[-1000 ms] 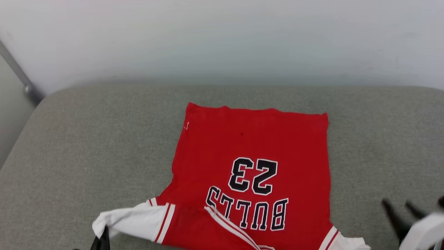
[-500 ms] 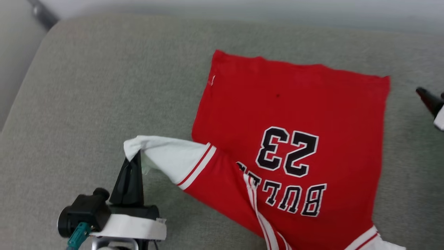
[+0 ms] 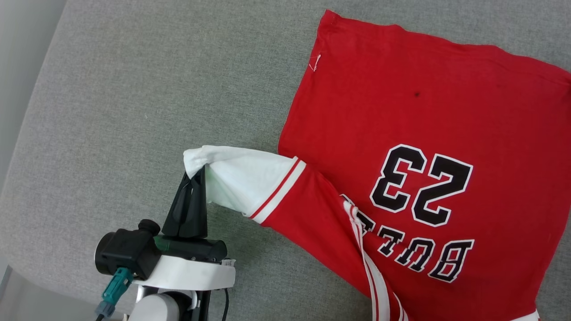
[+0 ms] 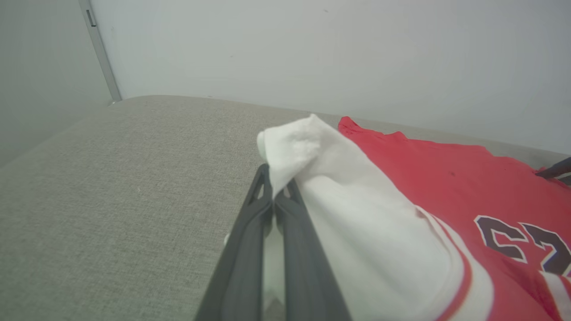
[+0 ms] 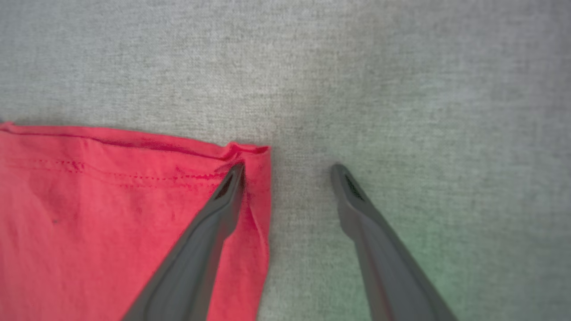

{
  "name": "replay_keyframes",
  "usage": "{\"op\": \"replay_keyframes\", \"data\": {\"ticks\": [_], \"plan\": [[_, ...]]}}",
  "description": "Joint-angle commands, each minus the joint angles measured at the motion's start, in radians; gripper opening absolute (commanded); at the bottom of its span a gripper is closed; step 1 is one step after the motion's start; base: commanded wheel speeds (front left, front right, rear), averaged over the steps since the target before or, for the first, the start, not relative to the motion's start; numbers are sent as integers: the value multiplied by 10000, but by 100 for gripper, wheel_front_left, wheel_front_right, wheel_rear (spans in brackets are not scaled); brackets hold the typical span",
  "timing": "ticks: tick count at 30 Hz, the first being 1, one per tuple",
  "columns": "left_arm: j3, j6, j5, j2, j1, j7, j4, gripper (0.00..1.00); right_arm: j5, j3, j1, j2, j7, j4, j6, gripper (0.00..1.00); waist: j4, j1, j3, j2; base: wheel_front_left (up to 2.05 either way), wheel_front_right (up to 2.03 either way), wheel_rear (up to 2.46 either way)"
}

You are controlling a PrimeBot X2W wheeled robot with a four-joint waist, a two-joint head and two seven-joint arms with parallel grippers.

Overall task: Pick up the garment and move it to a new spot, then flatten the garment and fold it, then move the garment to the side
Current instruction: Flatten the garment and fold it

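The garment [image 3: 401, 116], a red T-shirt with white sleeves and dark lettering, lies spread on the grey cushion [image 3: 134, 89]. My left gripper [image 3: 198, 171] is shut on the end of its white left sleeve [image 3: 241, 178], holding it raised off the cushion; the pinch also shows in the left wrist view, where the fingers [image 4: 250, 249] close on the sleeve [image 4: 357, 214]. My right gripper [image 5: 287, 171] stands open over the garment's far hem corner [image 5: 254, 156], one finger above the red cloth [image 5: 89, 214], the other above bare cushion.
The grey cushion [image 5: 401, 89] runs on past the garment on all sides. A pale wall [image 4: 312, 53] with a metal strip [image 4: 100, 49] rises behind it. The cushion's left edge [image 3: 26, 102] drops off at the head view's left.
The head camera has tilted down and closer, so the wall has left that view. My left gripper has kept its hold on the white sleeve. The right gripper has passed out of the head view.
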Motion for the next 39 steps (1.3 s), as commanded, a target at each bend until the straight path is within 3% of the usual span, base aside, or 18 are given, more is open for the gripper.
{"op": "replay_keyframes", "data": {"ticks": [1,5,12,20,29,35,39], "plan": [[136,-104,96,-69,-127,-46,86,0,-105,148,731,645,538,786,-4,0,2,-1,-23,0,0,0,0],[360,-324,247,-184,-97,-45,290,0,-290,210,572,629,708,451,-4,0,-78,-1,-204,0,0,0,0],[785,-612,380,-261,201,-36,716,0,-284,902,252,-106,445,-797,-4,0,-456,-1,-1030,0,0,0,0],[1284,-876,443,-152,712,-37,1464,0,461,1728,1411,-895,549,-2310,-5,0,-1424,-1,-2256,0,0,0,0],[1702,-1023,399,327,1459,-32,2305,0,1216,1285,5252,-1390,689,-4264,-5,0,-3061,-1,-3730,0,0,0,0],[1772,-1041,369,702,1894,306,2368,0,1412,457,8256,-785,497,-5302,-5,0,-3841,-1,-4219,0,0,0,0],[1856,-1010,268,857,2054,551,2312,0,1540,26,9922,-41,251,-5610,-5,0,-4113,-1,-4347,0,0,0,0]]}}
